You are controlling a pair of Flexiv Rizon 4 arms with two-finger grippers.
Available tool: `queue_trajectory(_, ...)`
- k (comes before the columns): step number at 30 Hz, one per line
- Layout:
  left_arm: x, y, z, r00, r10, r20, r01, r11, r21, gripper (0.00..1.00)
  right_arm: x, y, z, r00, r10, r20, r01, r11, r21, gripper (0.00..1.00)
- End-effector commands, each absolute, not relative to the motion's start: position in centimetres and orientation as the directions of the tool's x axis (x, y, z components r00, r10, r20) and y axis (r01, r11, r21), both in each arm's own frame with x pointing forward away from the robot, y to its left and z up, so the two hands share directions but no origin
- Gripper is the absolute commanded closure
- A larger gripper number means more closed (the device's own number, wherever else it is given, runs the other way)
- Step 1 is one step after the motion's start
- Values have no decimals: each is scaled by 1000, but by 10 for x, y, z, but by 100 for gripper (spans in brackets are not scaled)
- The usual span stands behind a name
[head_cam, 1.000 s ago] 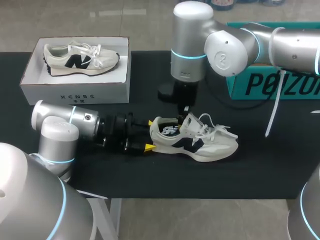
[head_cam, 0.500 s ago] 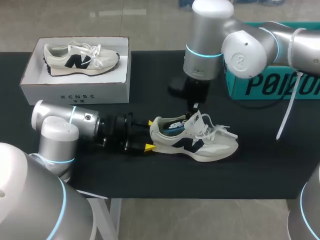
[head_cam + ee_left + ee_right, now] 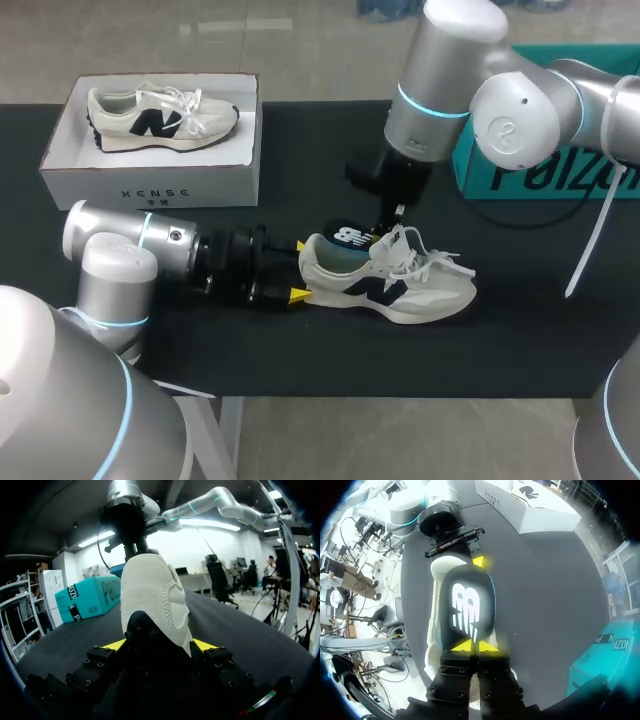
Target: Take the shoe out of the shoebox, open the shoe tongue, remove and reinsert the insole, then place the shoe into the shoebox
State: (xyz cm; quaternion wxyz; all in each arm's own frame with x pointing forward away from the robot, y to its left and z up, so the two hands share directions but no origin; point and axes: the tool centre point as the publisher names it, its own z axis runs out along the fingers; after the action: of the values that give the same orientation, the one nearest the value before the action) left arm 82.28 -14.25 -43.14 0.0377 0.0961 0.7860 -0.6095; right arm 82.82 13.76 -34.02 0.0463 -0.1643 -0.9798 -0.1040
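Lifted since the earlier frames, the right pincer [image 3: 387,230] [image 3: 476,646] has drawn the dark insole [image 3: 348,237] [image 3: 467,605] partly up out of the shoe [image 3: 400,290] [image 3: 150,595]. Toward the front of the desk [image 3: 300,345], the left pincer [image 3: 298,270] [image 3: 160,644] is clamped on the shoe's heel from both sides. The shoe stands on its sole, toe away from that pincer. Just behind it, the right pincer's yellow tips pinch the insole's edge. Farther back, a white shoebox [image 3: 150,182] holds a second shoe [image 3: 160,115]; a teal box [image 3: 560,180] stands at far right.
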Motion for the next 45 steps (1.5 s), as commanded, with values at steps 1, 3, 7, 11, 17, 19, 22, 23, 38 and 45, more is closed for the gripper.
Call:
queue_trajectory(1, 821, -143, -434, -978, 105, -178, 198, 239, -951, 100, 826, 143, -338, -944, 308, 119, 327, 921, 213, 100)
queue_trajectory(3, 821, -143, -434, -978, 105, -178, 198, 239, -951, 100, 826, 151, -337, -946, 303, 116, 322, 921, 221, 100)
queue_trajectory(7, 821, -143, -434, -978, 105, -178, 198, 239, -951, 100, 827, 162, -335, -951, 289, 113, 308, 923, 228, 100)
queue_trajectory(11, 821, -143, -434, -978, 105, -178, 198, 239, -951, 100, 829, 167, -332, -953, 284, 108, 302, 925, 229, 100)
queue_trajectory(17, 821, -143, -434, -978, 105, -178, 198, 239, -951, 100, 833, 178, -328, -955, 282, 94, 296, 927, 231, 100)
queue_trajectory(19, 821, -143, -434, -978, 105, -178, 198, 239, -951, 100, 834, 183, -329, -957, 275, 92, 289, 932, 219, 100)
queue_trajectory(22, 821, -143, -434, -978, 105, -178, 198, 239, -951, 100, 835, 188, -333, -957, 272, 97, 286, 937, 200, 100)
queue_trajectory(23, 821, -143, -434, -978, 105, -178, 198, 239, -951, 100, 835, 189, -335, -956, 275, 102, 290, 936, 198, 100)
queue_trajectory(38, 821, -143, -434, -978, 105, -178, 198, 239, -951, 100, 837, 178, -327, -953, 281, 110, 298, 935, 194, 20)
queue_trajectory(45, 821, -143, -434, -978, 105, -178, 198, 239, -951, 100, 839, 173, -317, -954, 271, 132, 293, 937, 193, 0)
